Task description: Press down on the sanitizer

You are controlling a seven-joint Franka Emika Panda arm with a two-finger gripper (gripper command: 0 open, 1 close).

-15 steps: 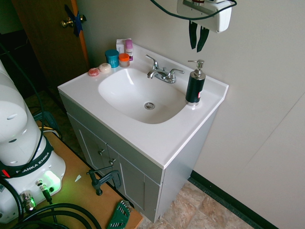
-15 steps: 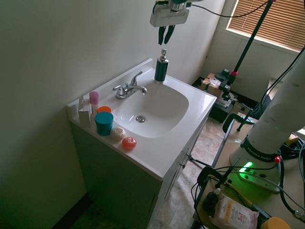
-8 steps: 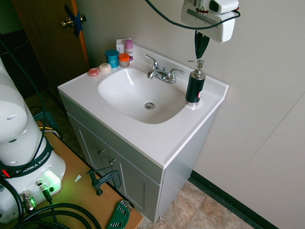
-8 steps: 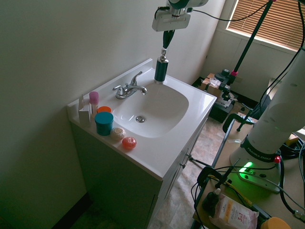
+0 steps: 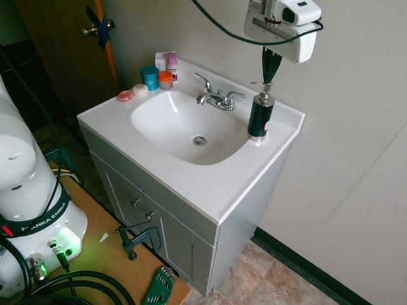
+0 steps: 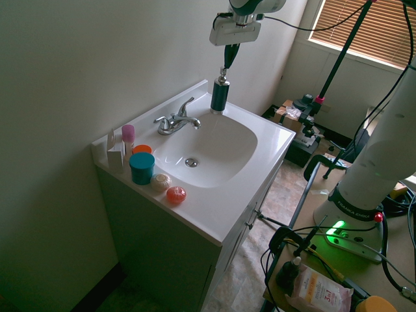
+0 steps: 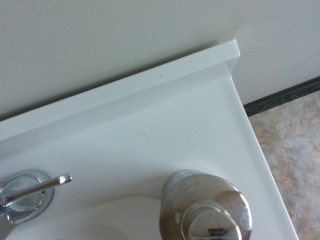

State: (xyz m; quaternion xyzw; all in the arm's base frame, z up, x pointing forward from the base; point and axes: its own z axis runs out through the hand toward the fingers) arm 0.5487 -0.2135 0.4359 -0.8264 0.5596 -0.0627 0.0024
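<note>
The sanitizer [image 5: 260, 115], a black pump bottle with a chrome head, stands upright at the back right corner of the white sink counter [image 5: 210, 184], close to the wall. My gripper [image 5: 268, 80] hangs straight above it, fingers pointing down and pressed together with nothing between them. Their tips sit right at the top of the pump head. From the other side, the gripper [image 6: 225, 66] lines up over the sanitizer [image 6: 220, 96] the same way. The wrist view looks down on the sanitizer's chrome pump head [image 7: 206, 210].
A chrome faucet [image 5: 216, 98] stands left of the bottle behind the basin [image 5: 184, 124]. Teal jar [image 5: 149, 77], orange jar [image 5: 165, 79] and small soaps [image 5: 126, 96] crowd the far left corner. The wall rises directly behind the bottle.
The gripper has come down from well above the bottle to the pump head, and its fingers have gone from apart to shut. The bottle stands where it was.
</note>
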